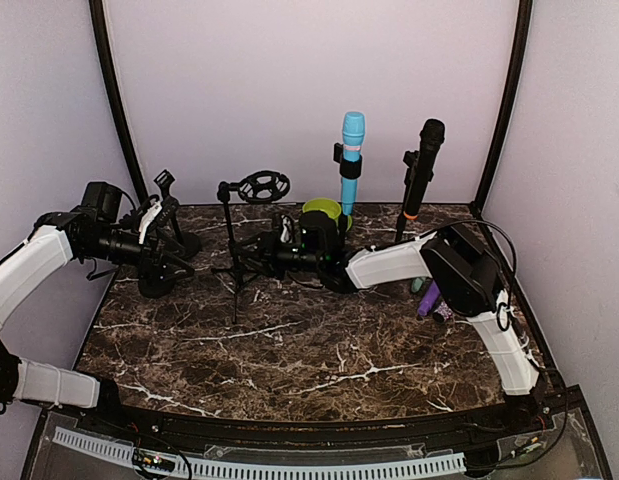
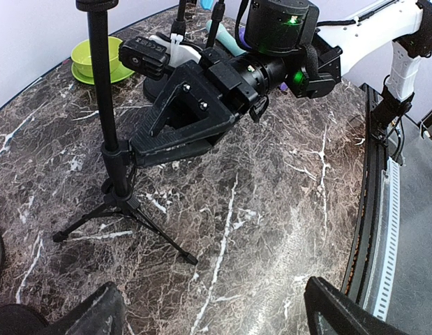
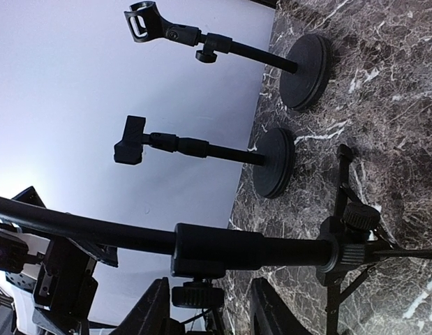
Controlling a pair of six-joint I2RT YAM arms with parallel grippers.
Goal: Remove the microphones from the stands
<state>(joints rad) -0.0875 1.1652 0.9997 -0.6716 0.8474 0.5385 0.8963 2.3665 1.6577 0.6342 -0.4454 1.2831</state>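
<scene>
A blue microphone (image 1: 351,150) and a black microphone (image 1: 424,150) stand upright in clips at the back of the table. My right gripper (image 1: 257,260) reaches left, far from both, to a black tripod stand (image 1: 232,250) with an empty ring mount (image 1: 264,185). In the right wrist view its pole (image 3: 216,244) crosses just past the fingertips. My right gripper (image 3: 209,307) is open, its fingers on either side of the collar's knob (image 3: 198,294). My left gripper (image 1: 159,245) hangs open over bare marble left of the tripod (image 2: 107,105), holding nothing.
Two round-base stands (image 3: 303,70) (image 3: 275,162) with empty clips sit at the left by my left arm. A green bowl (image 1: 322,210) is behind my right wrist. A purple object (image 1: 429,300) lies under my right arm.
</scene>
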